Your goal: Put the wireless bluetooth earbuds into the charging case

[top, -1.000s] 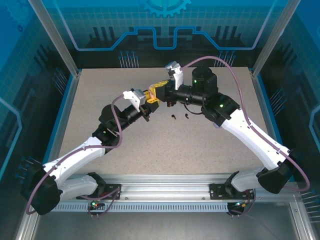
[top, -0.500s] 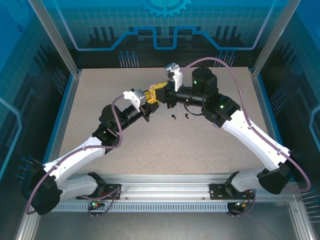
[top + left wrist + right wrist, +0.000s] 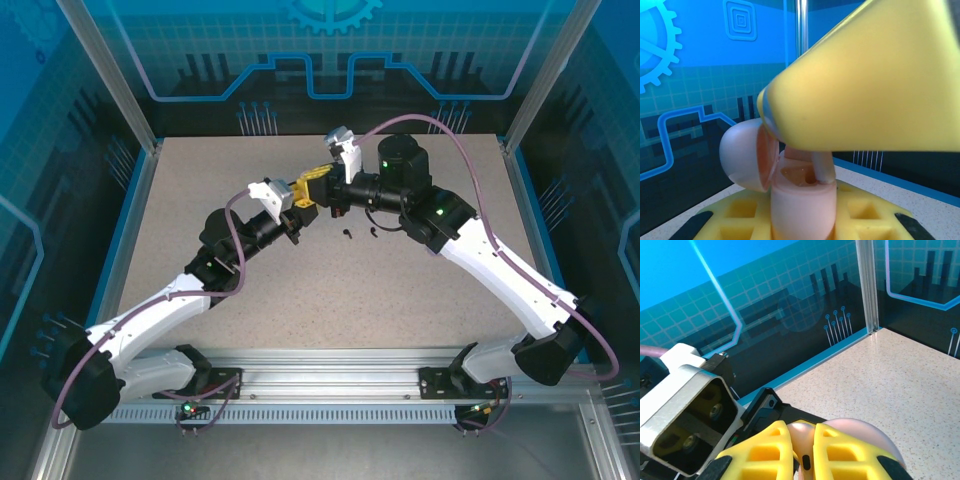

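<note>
A pale pink charging case stands open in my left gripper, its yellow fingers shut on the body and the lid swung out to the left. My right gripper is shut on a pale pink earbud. Seen from the left wrist, that earbud's stem reaches down into the case's socket under the big yellow right finger. From above, the left gripper and right gripper meet over the table's middle rear. Two black earbuds lie on the table beside them.
The speckled table is walled by blue panels and aluminium posts. The left arm's wrist camera housing sits close at the left in the right wrist view. The case lid shows behind the right fingers.
My right gripper has shifted slightly left and toward the left gripper, carrying the pink earbud closer onto the case. The left arm has barely moved.
</note>
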Tool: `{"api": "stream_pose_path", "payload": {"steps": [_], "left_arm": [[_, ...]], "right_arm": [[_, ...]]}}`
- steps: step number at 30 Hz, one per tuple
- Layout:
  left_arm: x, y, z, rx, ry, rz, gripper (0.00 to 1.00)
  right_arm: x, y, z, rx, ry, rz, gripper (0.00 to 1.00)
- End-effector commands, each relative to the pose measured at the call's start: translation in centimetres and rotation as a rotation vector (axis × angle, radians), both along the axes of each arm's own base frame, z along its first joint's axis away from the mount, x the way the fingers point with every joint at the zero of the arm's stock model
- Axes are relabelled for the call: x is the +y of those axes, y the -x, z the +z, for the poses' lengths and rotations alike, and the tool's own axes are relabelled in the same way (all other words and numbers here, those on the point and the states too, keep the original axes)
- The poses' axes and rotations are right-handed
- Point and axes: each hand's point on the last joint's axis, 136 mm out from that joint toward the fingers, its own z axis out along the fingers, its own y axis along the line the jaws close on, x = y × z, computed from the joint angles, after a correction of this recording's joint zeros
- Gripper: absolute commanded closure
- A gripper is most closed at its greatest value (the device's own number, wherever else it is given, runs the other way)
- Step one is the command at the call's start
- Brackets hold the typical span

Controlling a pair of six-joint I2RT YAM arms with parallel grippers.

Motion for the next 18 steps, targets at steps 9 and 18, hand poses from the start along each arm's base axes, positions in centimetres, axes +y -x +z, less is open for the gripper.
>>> {"api": "stream_pose_path", "payload": {"steps": [9,18], "left_arm": [[0.8,1.1,4.4,-0.122,0.063,0.012,1.00],[1.0,1.3,4.5,-0.131,0.059,0.021,1.00]], "right_arm": [[-0.6,-0.6,-1.0,0.031,0.026,-0.037,0.89],[-0.7,0.3,-1.4,0.031,0.040,0.000,0.90]]}}
